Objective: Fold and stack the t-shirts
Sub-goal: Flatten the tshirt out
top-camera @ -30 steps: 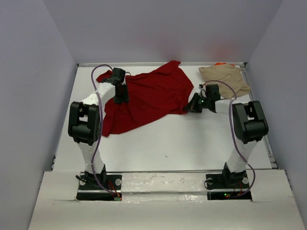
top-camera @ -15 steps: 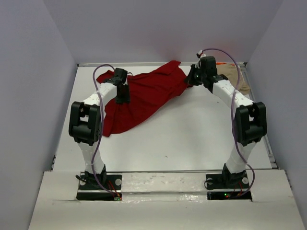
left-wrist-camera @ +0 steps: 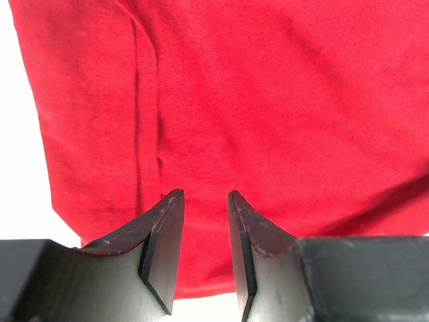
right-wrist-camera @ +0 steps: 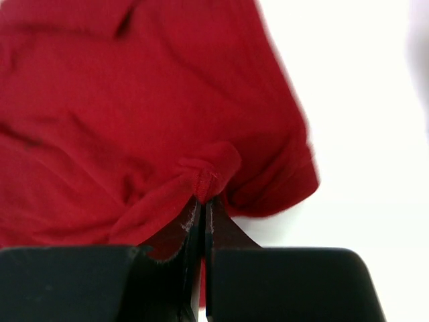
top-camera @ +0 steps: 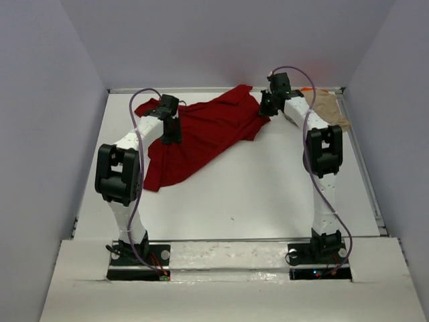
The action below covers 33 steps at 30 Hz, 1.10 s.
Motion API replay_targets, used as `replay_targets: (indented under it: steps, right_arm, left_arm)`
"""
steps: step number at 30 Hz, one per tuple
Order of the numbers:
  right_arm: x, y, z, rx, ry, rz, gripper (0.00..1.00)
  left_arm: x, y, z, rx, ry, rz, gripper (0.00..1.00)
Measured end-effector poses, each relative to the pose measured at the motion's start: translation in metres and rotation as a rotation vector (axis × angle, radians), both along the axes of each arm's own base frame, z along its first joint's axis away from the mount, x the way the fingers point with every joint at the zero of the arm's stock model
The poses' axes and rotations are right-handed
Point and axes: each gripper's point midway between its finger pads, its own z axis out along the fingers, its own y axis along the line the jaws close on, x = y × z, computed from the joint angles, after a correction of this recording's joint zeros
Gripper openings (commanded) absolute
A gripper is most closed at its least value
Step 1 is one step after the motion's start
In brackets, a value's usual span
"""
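Observation:
The large dark red t-shirt (top-camera: 201,134) lies spread and creased across the back left of the table. It fills much of both wrist views (left-wrist-camera: 255,100) (right-wrist-camera: 114,100). My left gripper (top-camera: 169,137) (left-wrist-camera: 204,198) hovers open over the shirt's left part, near its hem, with nothing between its fingers. My right gripper (top-camera: 267,107) (right-wrist-camera: 204,199) is shut on a bunched pinch of the red shirt's right edge. The tan t-shirt (top-camera: 333,109) lies at the back right, partly behind the right arm. A sliver of orange fabric (top-camera: 310,90) shows just behind it.
The white table (top-camera: 255,194) has grey walls on three sides and a raised rail along its back and right edges (top-camera: 365,181). The right arm stretches far back, its purple cable (top-camera: 295,70) looping above it. Both arm bases stand at the near edge.
The right arm has swung from mid-table to the back, carrying the red shirt's right edge with it, so that side of the shirt has drawn backward. The left gripper has barely moved.

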Motion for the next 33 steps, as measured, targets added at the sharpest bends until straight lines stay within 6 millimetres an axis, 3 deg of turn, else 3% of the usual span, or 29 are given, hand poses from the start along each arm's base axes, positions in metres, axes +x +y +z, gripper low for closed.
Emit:
replay_targets:
  steps: [8, 11, 15, 18, 22, 26, 31, 33]
  right_arm:
    - [0.053, -0.036, 0.051, -0.032, -0.131, -0.076, 0.00]
    - [0.061, -0.047, 0.053, -0.038, -0.141, -0.087, 0.02]
    - [0.065, -0.051, 0.033, -0.024, -0.108, -0.073, 0.75]
    - [0.056, -0.049, 0.001, -0.028, -0.034, -0.044, 0.89]
    - [0.035, -0.052, -0.041, -0.062, 0.064, -0.018, 0.92]
    - [0.026, -0.050, -0.015, -0.080, 0.033, -0.004, 0.92]
    - [-0.002, -0.042, 0.031, -0.110, -0.024, 0.013, 0.92]
    - [-0.023, -0.030, 0.046, -0.118, -0.043, 0.036, 0.92]
  left_arm:
    - [-0.005, 0.000, 0.000, 0.008, 0.003, -0.003, 0.42]
    - [-0.006, -0.004, 0.000, 0.010, 0.004, -0.012, 0.42]
    - [-0.010, -0.009, 0.000, 0.015, 0.010, -0.026, 0.42]
    - [-0.012, -0.016, 0.000, 0.016, 0.013, -0.043, 0.42]
    - [-0.015, -0.025, 0.001, 0.017, 0.013, -0.066, 0.42]
    - [-0.017, -0.034, 0.002, 0.024, 0.006, -0.083, 0.42]
    - [-0.019, -0.041, 0.003, 0.048, -0.006, -0.097, 0.42]
    - [-0.020, -0.043, 0.004, 0.050, -0.008, -0.101, 0.42]
